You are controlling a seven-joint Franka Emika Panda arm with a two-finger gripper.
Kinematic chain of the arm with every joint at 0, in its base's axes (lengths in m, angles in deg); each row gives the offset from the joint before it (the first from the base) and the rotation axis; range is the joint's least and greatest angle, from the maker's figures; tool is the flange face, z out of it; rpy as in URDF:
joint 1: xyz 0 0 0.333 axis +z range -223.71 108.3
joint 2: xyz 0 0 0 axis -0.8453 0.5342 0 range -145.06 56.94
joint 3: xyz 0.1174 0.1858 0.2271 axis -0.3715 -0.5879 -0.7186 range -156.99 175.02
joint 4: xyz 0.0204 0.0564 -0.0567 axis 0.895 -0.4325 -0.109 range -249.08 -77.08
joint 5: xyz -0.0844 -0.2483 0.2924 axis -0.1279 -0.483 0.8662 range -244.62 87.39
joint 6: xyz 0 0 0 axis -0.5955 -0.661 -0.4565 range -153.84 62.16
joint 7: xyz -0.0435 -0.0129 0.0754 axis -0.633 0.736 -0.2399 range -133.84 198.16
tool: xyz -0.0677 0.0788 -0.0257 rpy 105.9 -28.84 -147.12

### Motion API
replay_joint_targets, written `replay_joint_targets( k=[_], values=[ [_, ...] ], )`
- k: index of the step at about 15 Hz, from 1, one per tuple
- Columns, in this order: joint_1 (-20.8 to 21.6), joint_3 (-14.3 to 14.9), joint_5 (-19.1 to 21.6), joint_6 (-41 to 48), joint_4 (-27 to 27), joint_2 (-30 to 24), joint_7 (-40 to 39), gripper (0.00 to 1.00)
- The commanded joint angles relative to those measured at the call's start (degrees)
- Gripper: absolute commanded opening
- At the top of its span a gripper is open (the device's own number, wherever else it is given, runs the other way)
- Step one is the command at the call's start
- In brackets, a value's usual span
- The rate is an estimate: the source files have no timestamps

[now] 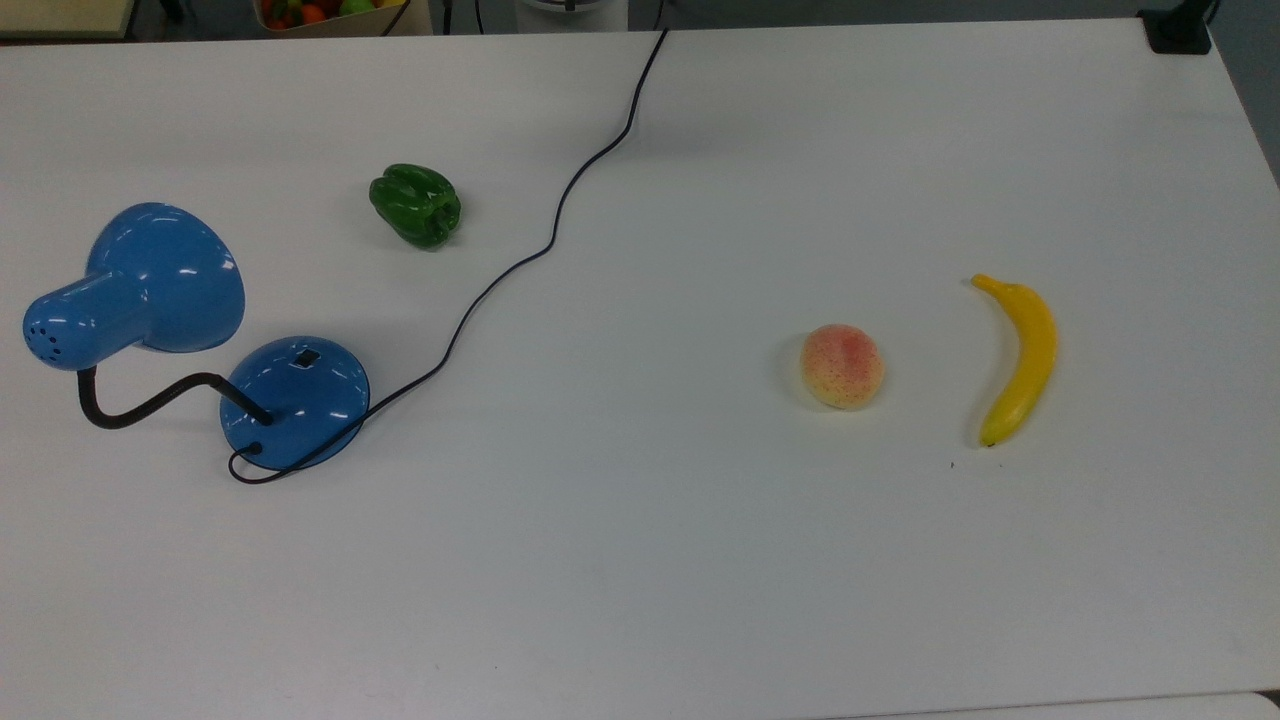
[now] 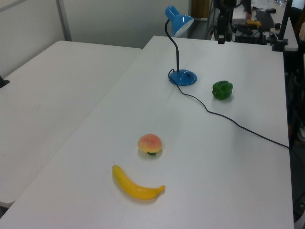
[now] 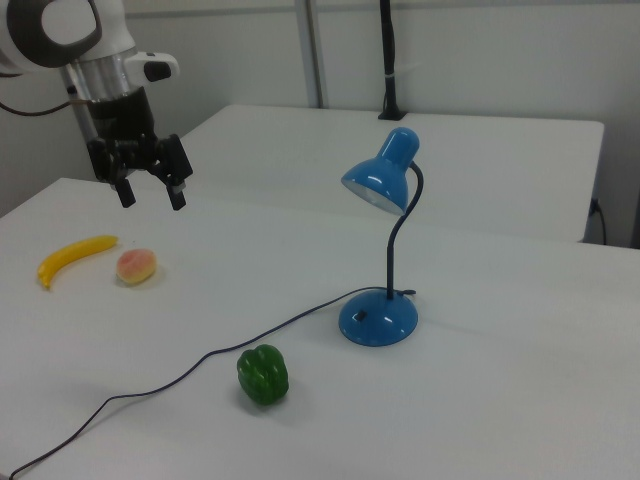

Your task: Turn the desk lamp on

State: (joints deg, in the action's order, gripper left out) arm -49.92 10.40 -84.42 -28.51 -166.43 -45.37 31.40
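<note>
Desk lamp [image 3: 385,250] well apart from the gripper [image 3: 151,195] — fingers spread

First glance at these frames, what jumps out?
The glossy blue desk lamp with a bell-shaped shade stands out, its black cord snaking across the white table. In the right view the open gripper hangs above the table, far from the lamp. A yellow banana lies beside a peach.

The top view looks straight down on the white rectangular table [image 1: 640,560]. The left view and right view look across it from opposite ends, at a middling distance, sharing the glossy blue desk lamp [image 2: 179,47] [image 3: 385,240].
</note>
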Motion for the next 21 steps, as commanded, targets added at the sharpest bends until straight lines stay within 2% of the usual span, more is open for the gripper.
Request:
replay_joint_targets(
  k=[1,21],
  values=[
    [0.7,0.3,-0.2,1.4,0.2,-1.1,0.0,1.0],
    [0.8,0.2,1.9,0.5,0.7,0.2,3.5,1.0]
  ],
)
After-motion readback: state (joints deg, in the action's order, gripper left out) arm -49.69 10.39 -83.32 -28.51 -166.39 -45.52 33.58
